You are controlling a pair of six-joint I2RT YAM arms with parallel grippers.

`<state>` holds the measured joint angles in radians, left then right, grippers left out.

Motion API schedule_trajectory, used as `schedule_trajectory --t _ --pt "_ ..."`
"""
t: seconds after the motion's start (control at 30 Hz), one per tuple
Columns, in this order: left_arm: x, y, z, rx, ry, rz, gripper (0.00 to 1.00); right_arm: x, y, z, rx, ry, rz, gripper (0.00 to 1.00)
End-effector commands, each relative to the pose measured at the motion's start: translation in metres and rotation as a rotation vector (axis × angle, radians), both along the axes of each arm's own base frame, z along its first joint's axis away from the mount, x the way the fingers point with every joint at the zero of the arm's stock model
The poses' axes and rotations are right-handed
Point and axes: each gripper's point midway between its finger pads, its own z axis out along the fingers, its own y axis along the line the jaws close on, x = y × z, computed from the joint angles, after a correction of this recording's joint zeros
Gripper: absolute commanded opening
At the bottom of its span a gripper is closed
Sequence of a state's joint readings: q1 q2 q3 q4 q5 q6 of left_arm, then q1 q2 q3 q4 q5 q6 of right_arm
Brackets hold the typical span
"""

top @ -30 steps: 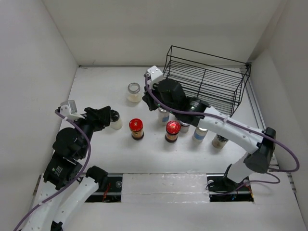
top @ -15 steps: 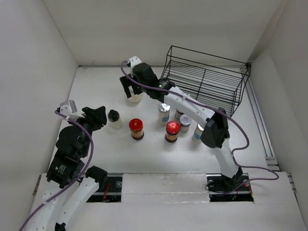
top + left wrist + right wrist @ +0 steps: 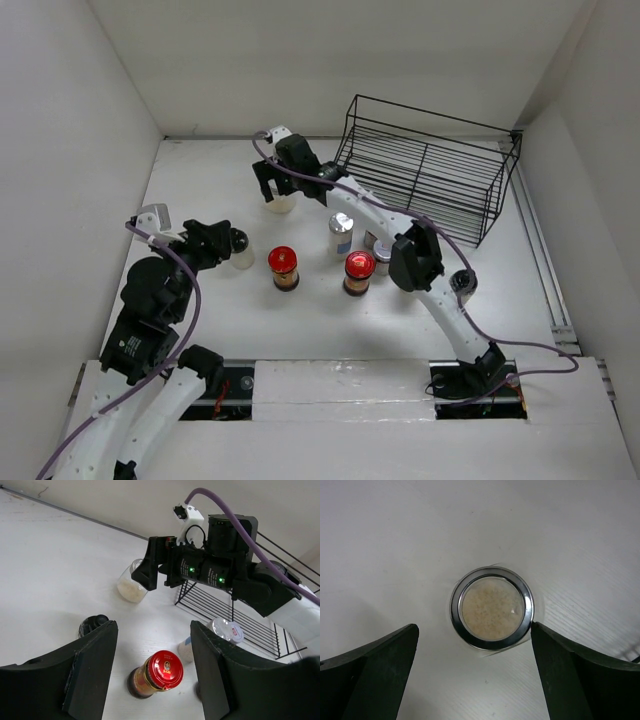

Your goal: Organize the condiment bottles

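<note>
right claw (image 3: pixel 277 190) hangs spread wide above the silver-rimmed jar (image 3: pixel 492 607) standing near the wire rack's (image 3: pixel 430 170) left end, centred so my fingers (image 3: pixel 375 680) can drop either side, i judge.

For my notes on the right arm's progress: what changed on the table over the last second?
The right gripper opened wide as it moved down and to the left, and now hangs open over the silver-rimmed jar, gripping nothing. The left gripper barely shifted beside the black-lidded jar. Both red-lidded jars and the wire rack stayed put.
</note>
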<state>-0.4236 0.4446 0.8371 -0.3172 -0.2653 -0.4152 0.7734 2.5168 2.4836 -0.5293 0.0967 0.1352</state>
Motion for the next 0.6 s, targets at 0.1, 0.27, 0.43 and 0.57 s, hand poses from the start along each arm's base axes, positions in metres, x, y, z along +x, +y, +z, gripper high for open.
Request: schedule_trajectory --t 0.1,0.27,0.43,0.57 --pt "0.006 -0.002 0.006 0.009 -0.029 -0.004 0.56 0.013 0.019 0.015 0.091 -0.06 0.013 0.99" --pt "0.003 -0.002 0.008 0.013 -0.04 -0.013 0.56 0.026 0.015 0.002 0.073 -0.089 -0.047 0.99" --pt "0.003 -0.006 0.01 0.018 -0.049 -0.036 0.56 0.037 0.017 0.0 0.072 -0.153 -0.088 0.95" --pt "0.005 -0.007 0.008 0.021 -0.041 -0.037 0.56 0.045 0.017 -0.002 0.085 -0.185 -0.118 0.9"
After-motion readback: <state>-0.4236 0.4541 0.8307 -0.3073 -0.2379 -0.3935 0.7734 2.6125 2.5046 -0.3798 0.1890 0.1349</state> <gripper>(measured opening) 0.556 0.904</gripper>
